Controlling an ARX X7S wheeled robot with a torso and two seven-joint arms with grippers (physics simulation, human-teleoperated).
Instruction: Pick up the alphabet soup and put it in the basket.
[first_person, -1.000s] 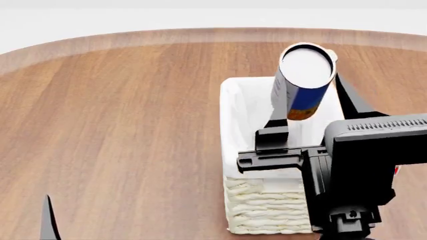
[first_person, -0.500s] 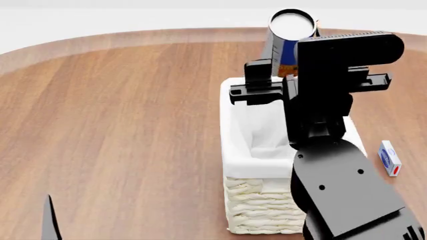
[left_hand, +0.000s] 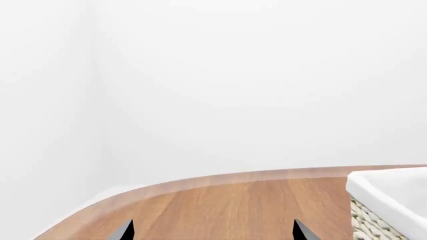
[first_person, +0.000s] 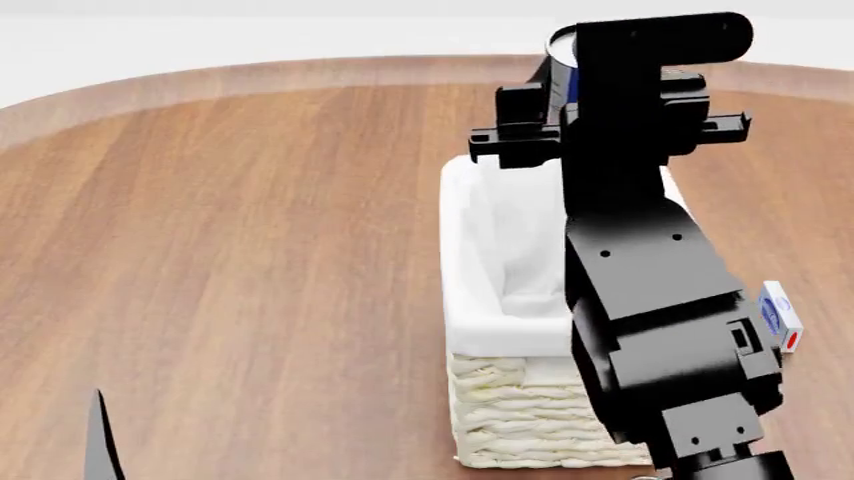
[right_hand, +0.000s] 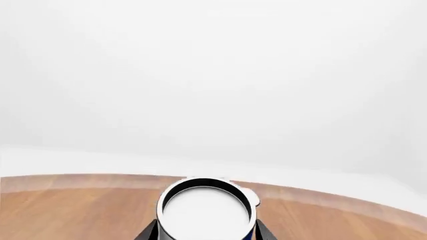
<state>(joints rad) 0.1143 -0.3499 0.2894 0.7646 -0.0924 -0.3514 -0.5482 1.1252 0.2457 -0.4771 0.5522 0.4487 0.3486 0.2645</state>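
Left wrist view: our left hand (left_hand: 210, 231) sits idle, tips apart, basket (left_hand: 393, 192) at right. Head view: right hand (first_person: 567, 110) carries the alphabet soup (first_person: 566, 50) at upper centre beyond one basket's far end; next, bring it over and lower. Right wrist view: one can (right_hand: 207, 210), fingers clamped on it

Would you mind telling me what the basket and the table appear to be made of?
The basket looks like cream woven wicker, going by its braided wall, with a smooth white cloth lining over the rim. The table appears to be brown wood with visible grain, matte.
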